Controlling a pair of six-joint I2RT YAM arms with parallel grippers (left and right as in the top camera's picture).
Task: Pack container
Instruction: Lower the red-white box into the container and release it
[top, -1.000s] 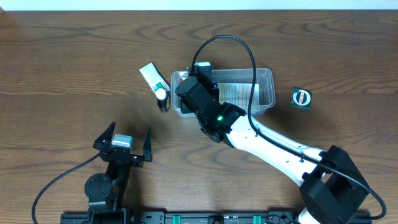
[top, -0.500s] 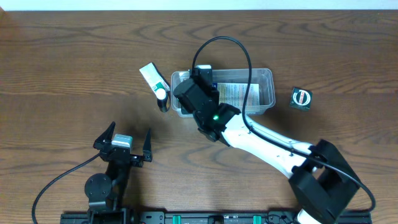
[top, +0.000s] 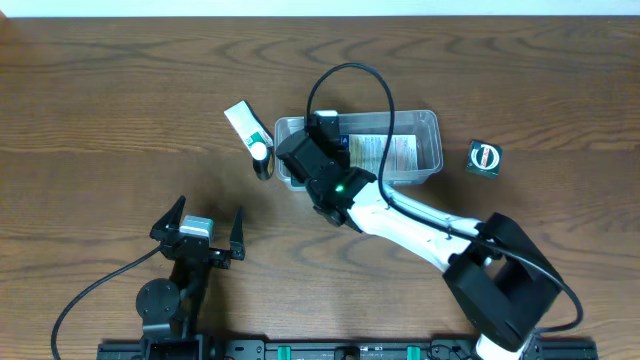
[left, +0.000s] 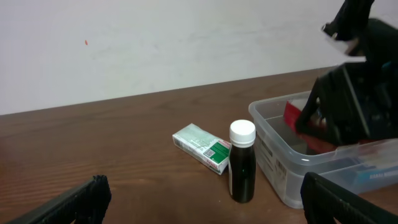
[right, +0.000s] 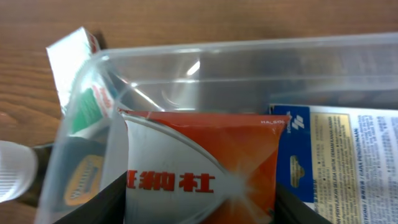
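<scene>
Just to the left of the right hand (top: 322, 130) a dark bottle (top: 262, 158) with a white cap stands upright close against the container's short end, and beyond it a green-and-white box (top: 243, 124) lies flat on the table (top: 120, 100). Far out to the hand's other side, past the container's far end, sits a small dark box (top: 485, 157) with a round mark on top. The arm's black cable (top: 350, 68) loops over the tub. The left hand (top: 208, 215) rests well apart, near the table's front edge, its fingers spread wide with nothing between them; from its wrist view the bottle (left: 241, 163) and box (left: 203, 147) lie ahead of it. The table is dark brown wood grain, with a plain pale wall (left: 155, 43) behind. The container (top: 428, 118), a clear shallow tub, lies directly under the right hand, which hangs over its left end. That hand (right: 199, 199) is opening around a red packet (right: 199, 162) with white characters, down inside the tub near the corner. Beside the packet a blue-and-white printed packet (right: 336, 155) lies flat on the tub's floor.
</scene>
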